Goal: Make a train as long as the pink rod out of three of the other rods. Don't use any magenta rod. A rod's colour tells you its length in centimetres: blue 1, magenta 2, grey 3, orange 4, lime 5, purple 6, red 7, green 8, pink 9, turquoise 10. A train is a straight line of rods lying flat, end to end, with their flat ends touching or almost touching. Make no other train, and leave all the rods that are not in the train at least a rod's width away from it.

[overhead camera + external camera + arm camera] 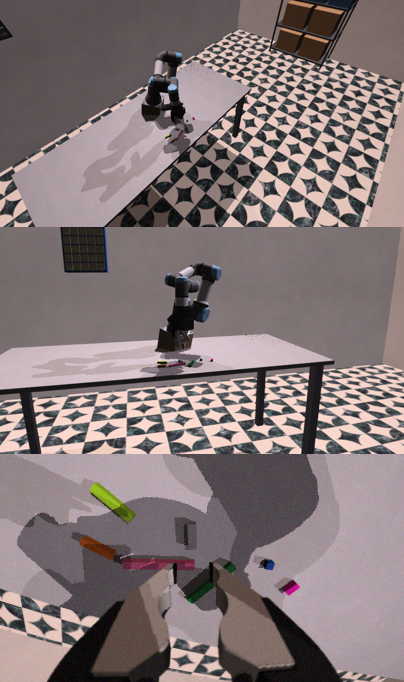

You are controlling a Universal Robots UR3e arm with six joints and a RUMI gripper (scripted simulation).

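My gripper (193, 564) hangs above the table, its fingers a narrow gap apart with nothing between them. It also shows in the top view (175, 121) and the exterior view (182, 344). Through the gap I see the green rod (207, 585) lying flat on the table below. The pink rod (157, 563) lies just left of it. The orange rod (97, 547) lies off the pink rod's left end. The lime rod (112, 502) lies farther up and left. The grey rod (189, 533) lies above the pink one. The blue rod (269, 564) and the magenta rod (290, 586) lie apart on the right.
The rods lie close to the table's front edge (180, 153). The arm's base block (152, 108) stands behind them. A shelf with cardboard boxes (309, 28) stands far off on the floor.
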